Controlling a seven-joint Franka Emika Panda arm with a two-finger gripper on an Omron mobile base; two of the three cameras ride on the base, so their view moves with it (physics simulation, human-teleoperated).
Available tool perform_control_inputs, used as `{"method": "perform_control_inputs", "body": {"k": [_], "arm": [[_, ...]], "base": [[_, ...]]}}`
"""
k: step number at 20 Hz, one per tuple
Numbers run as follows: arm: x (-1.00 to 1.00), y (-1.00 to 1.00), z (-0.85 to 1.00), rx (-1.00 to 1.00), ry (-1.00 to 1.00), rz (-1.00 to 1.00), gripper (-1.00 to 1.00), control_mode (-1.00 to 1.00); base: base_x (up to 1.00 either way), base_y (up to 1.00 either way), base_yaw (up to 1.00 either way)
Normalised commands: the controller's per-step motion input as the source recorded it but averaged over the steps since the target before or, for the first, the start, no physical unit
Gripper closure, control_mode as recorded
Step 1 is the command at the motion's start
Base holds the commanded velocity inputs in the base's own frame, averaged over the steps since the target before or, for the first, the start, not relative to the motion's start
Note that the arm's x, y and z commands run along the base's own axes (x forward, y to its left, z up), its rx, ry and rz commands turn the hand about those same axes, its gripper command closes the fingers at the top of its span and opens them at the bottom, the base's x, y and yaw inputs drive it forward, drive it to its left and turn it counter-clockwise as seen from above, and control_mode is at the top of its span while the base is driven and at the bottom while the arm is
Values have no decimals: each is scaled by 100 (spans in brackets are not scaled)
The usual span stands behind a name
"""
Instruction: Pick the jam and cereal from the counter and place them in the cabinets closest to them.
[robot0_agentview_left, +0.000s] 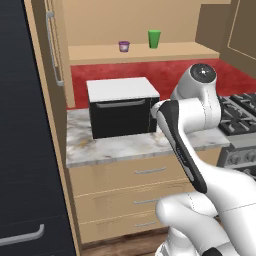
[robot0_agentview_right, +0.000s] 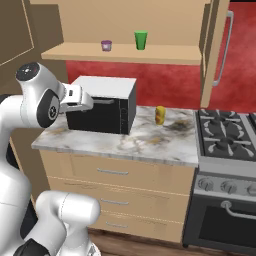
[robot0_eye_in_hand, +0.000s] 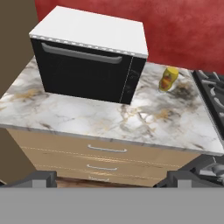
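Observation:
The jam (robot0_agentview_left: 124, 46) (robot0_agentview_right: 106, 45), a small purple jar, stands on the shelf of the open wall cabinets (robot0_agentview_left: 140, 53) (robot0_agentview_right: 120, 53), left of a green cup (robot0_agentview_left: 154, 38) (robot0_agentview_right: 141, 40). Below lies the marble counter (robot0_agentview_left: 115, 146) (robot0_agentview_right: 150, 141) (robot0_eye_in_hand: 87, 114). The cereal is out of view. My gripper (robot0_eye_in_hand: 111, 179) is open and holds nothing, its fingertips (robot0_eye_in_hand: 40, 178) wide apart. It hangs in front of the counter's edge, back from the microwave and well below the jam.
A black microwave (robot0_agentview_left: 122, 107) (robot0_agentview_right: 102, 106) (robot0_eye_in_hand: 87, 57) with a white top sits on the counter. A yellowish stacked item (robot0_agentview_right: 160, 114) (robot0_eye_in_hand: 168, 78) stands to its right, near the stove (robot0_agentview_left: 240, 120) (robot0_agentview_right: 225, 132). Cabinet doors (robot0_agentview_left: 52, 50) (robot0_agentview_right: 217, 45) hang open at both sides. Drawers (robot0_eye_in_hand: 107, 149) run under the counter.

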Motion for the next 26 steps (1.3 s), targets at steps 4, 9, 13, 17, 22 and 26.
{"method": "perform_control_inputs", "body": {"k": [4, 9, 13, 17, 22, 26], "arm": [[0, 0, 0, 0, 0, 0, -100, 100], [0, 0, 0, 0, 0, 0, -100, 100], [0, 0, 0, 0, 0, 0, -100, 100], [0, 0, 0, 0, 0, 0, -100, 100], [0, 0, 0, 0, 0, 0, -100, 100], [0, 0, 0, 0, 0, 0, -100, 100]], "base": [[-38, -36, -1], [-34, -38, -3], [-22, -40, -4], [-7, -43, -4], [-1, -52, -4], [0, -52, -3]]}}
